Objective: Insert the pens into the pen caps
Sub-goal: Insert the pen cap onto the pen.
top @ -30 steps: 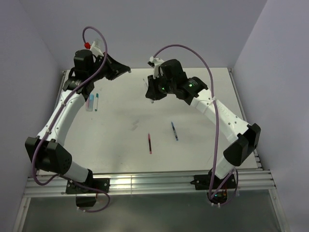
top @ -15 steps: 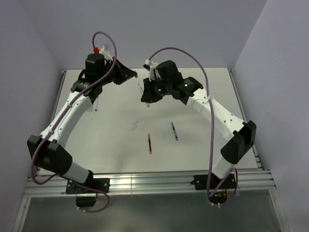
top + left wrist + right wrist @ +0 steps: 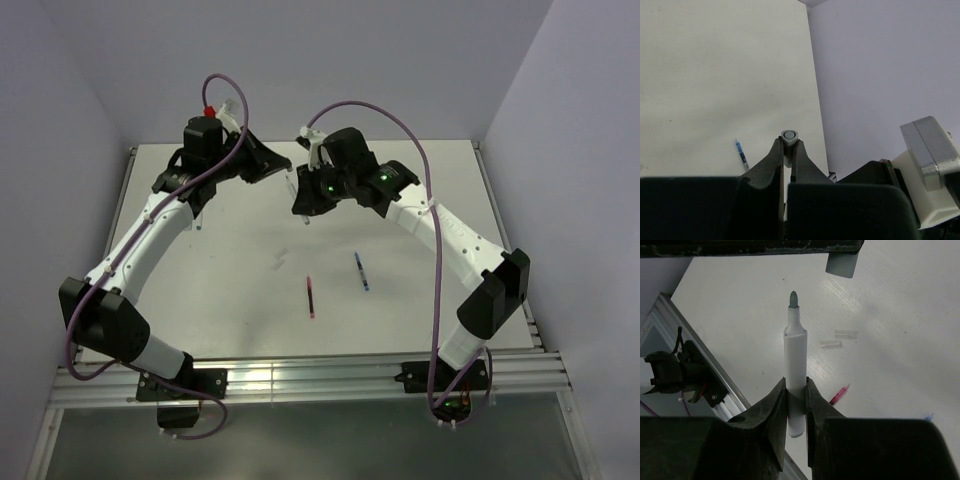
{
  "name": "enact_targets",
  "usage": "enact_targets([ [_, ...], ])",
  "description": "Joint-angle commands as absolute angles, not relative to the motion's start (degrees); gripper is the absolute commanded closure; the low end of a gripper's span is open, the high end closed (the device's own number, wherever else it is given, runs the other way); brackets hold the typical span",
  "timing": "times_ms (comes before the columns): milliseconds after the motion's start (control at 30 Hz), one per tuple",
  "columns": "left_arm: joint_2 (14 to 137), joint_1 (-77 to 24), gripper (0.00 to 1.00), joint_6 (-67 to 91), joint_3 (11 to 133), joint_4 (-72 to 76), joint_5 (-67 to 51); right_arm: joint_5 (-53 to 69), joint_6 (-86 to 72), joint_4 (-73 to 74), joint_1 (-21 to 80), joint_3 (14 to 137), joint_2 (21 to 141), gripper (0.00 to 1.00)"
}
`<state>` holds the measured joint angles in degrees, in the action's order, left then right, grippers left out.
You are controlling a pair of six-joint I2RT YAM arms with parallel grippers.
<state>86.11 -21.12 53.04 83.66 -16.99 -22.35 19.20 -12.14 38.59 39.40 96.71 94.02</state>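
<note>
**Q:** What is the left claw doing?
**A:** The left claw (image 3: 788, 146) is clamped on a short grey cap (image 3: 788, 135). The cap sits at the very tips of the fingers, and its round end faces the wrist camera.

**Q:** And the right claw?
**A:** The right claw (image 3: 796, 390) is closed tight on the lower barrel of a white pen (image 3: 795, 352). The pen sticks straight out from the fingers, green tip first. The tip is near the cap but off to one side and not touching it.

**Q:** Where is this, taking the red pen as the marker?
**A:** From above, both claws hang close together in the air beyond the red pen (image 3: 310, 297), toward the back of the pale desk (image 3: 430, 290).

**Q:** What lies around the red pen?
**A:** A blue pen (image 3: 361, 271) lies on the desk near its right side, a little farther back and apart from it. Two pale tubes (image 3: 846, 333) lie side by side, beyond the red pen and slightly left of it.
</note>
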Motion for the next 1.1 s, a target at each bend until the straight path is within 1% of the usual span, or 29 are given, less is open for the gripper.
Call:
enact_targets([
  [0, 84.29, -20.48, 1.0, 53.17, 85.7, -15.03, -25.22, 20.3, -11.51, 37.97, 39.38, 95.8, 91.85, 1.0],
  [367, 83.32, -19.69, 1.0, 54.84, 82.62, -9.06, -31.99, 26.8, -9.76, 37.97, 38.94, 94.92, 89.83, 1.0],
  [600, 82.79, -18.72, 1.0, 54.32, 81.83, -9.06, -34.54, 24.7, -9.84, 37.97, 38.5, 94.48, 88.24, 1.0],
  [767, 81.74, -16.62, 1.0, 55.81, 80.42, -7.91, -37.87, 26.89, -10.55, 37.88, 36.48, 93.96, 88.42, 1.0],
  [1000, 80.86, -15.47, 1.0, 60.38, 76.73, 1.66, -45.16, 30.49, -10.28, 37.97, 36.21, 94.22, 88.77, 1.0],
  [1067, 80.86, -15.47, 1.0, 61.17, 76.38, 2.55, -45.61, 31.29, -10.11, 37.97, 36.21, 94.31, 88.42, 1.0],
])
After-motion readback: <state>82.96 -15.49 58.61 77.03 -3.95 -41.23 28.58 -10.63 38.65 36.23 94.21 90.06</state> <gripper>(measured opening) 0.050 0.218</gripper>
